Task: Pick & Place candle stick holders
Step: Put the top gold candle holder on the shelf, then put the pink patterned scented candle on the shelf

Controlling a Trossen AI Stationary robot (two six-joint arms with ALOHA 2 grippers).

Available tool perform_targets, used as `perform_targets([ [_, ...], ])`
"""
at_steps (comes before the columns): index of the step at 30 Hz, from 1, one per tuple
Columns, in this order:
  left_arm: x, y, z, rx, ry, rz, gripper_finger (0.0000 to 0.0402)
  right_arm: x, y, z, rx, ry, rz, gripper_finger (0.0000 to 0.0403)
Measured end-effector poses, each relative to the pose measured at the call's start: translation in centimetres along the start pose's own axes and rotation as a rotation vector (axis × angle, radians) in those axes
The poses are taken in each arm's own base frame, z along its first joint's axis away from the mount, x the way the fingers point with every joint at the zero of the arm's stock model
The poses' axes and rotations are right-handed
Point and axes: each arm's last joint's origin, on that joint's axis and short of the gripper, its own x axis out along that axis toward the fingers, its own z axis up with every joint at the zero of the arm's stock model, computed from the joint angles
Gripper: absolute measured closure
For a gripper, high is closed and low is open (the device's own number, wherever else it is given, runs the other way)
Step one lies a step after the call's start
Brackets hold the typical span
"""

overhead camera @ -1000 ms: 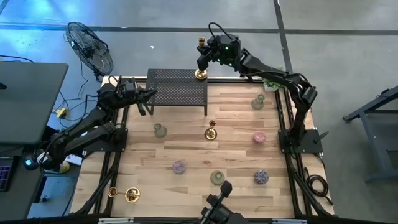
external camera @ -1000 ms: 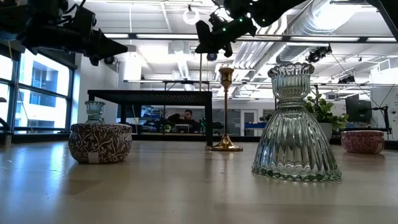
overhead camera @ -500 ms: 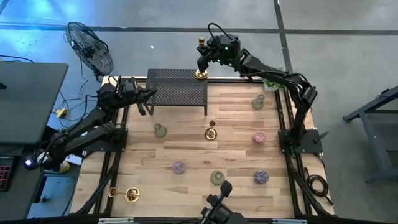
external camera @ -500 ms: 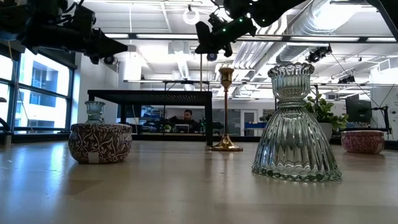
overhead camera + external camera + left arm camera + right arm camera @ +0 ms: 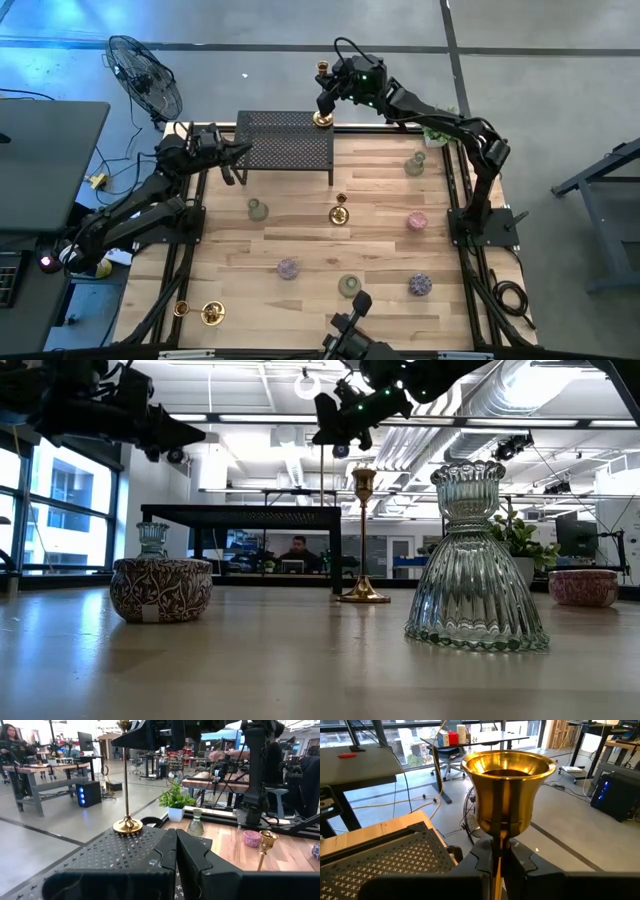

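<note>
A tall gold candlestick [image 5: 323,95] stands upright at the far right corner of the black mesh rack [image 5: 285,145]. My right gripper [image 5: 326,97] is shut on it high up, just under its cup [image 5: 507,785]. My left gripper [image 5: 243,152] is shut and empty, hovering at the rack's left edge; its fingers [image 5: 175,845] point over the rack toward the candlestick [image 5: 125,780]. A second gold candlestick [image 5: 339,212] stands on its base mid-table. A third [image 5: 205,314] stands on its base at the near left. My right gripper pinches the thin stem right below the cup [image 5: 498,851] between its two fingers. The fingers come about level from the table's right side and lie across the stem. The candlestick is upright, and its round base [image 5: 127,826] is on the rack's top.
Three pale green glass holders [image 5: 257,209] [image 5: 414,165] [image 5: 348,286] and three pink or purple round ones [image 5: 287,267] [image 5: 417,221] [image 5: 419,285] stand spread over the wooden table. A small potted plant [image 5: 437,135] is at the far right, and a fan [image 5: 145,75] stands beyond the far left corner.
</note>
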Motion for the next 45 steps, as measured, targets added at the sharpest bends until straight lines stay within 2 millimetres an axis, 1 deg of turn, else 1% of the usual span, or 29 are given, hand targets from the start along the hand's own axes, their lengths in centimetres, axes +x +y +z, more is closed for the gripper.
perform_targets([
  [7,0.0,0.0,0.2,0.017,-0.024,-0.003,0.0401,0.0,0.0,0.0,0.003,0.001,0.001,0.0391],
  [12,0.0,0.0,0.3,0.036,-0.024,-0.003,0.0401,0.2,0.0,-0.2,0.022,0.005,0.003,0.0377],
  [18,0.0,0.0,0.3,0.036,-0.024,-0.003,0.0401,0.7,0.0,-0.7,0.025,0.020,-0.001,0.0338],
  [31,0.0,0.0,0.3,0.036,-0.024,-0.002,0.0401,0.7,0.0,-0.7,0.023,0.012,-0.006,0.0235],
  [36,0.0,0.0,0.3,0.043,-0.031,-0.002,0.0401,0.4,0.0,-0.8,0.024,0.046,-0.007,0.0200],
  [40,0.0,0.0,0.4,0.048,-0.035,0.000,0.0401,-0.3,0.0,-0.3,0.024,0.058,-0.010,0.0185],
  [45,0.0,0.0,0.4,0.051,-0.037,0.001,0.0401,-1.6,0.3,0.6,-0.001,0.081,0.000,0.0183],
])
